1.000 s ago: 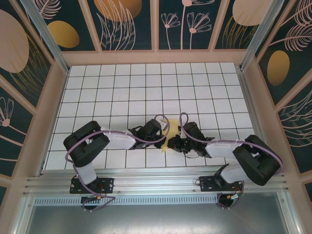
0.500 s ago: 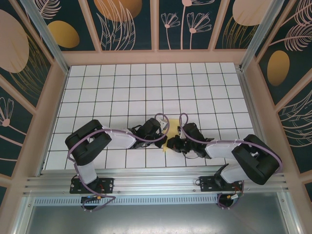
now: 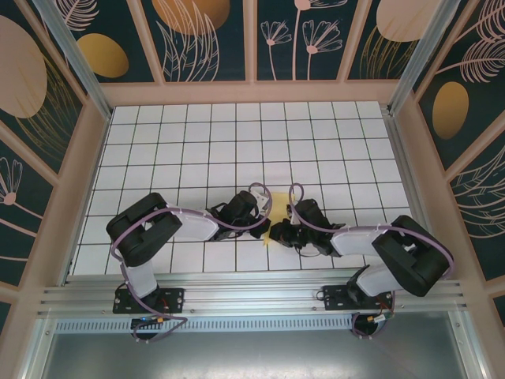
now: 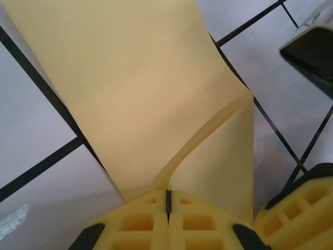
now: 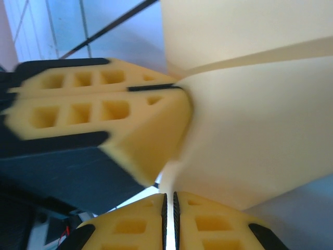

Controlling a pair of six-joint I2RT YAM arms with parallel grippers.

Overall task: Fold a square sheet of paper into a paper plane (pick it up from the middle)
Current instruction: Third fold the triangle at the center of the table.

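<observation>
Left gripper (image 4: 167, 201), beside the part-open right gripper (image 5: 168, 203), pinches the paper (image 4: 130, 94), mostly hidden beneath them from above

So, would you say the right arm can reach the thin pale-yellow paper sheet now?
Likely yes: the right tool appears part open at the edge of the thin pale-yellow paper sheet, beside the left tool.

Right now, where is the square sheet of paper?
Top view: the square sheet of paper is front centre, held by the left gripper.
</observation>
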